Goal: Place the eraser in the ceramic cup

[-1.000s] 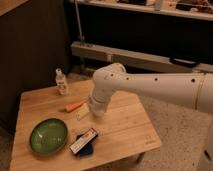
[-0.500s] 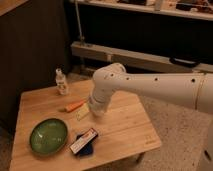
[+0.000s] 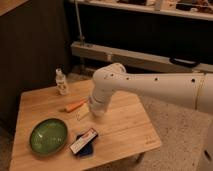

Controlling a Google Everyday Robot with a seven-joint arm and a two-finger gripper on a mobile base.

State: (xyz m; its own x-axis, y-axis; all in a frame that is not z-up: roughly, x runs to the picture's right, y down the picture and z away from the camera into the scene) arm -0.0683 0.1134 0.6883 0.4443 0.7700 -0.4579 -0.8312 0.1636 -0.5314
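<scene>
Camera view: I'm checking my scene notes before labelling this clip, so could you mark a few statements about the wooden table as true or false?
1. The flat white eraser with a red stripe lies on the blue rectangular pad. True.
2. The round green bowl holds the orange carrot-like piece. False: that piece lies on the wooden table, behind the bowl.
3. The small clear bottle stands upright near the table's far left edge. True.
4. The gripper grips the eraser. False: the gripper hangs high over the table's middle, right of the orange piece, apart from the eraser.
</scene>
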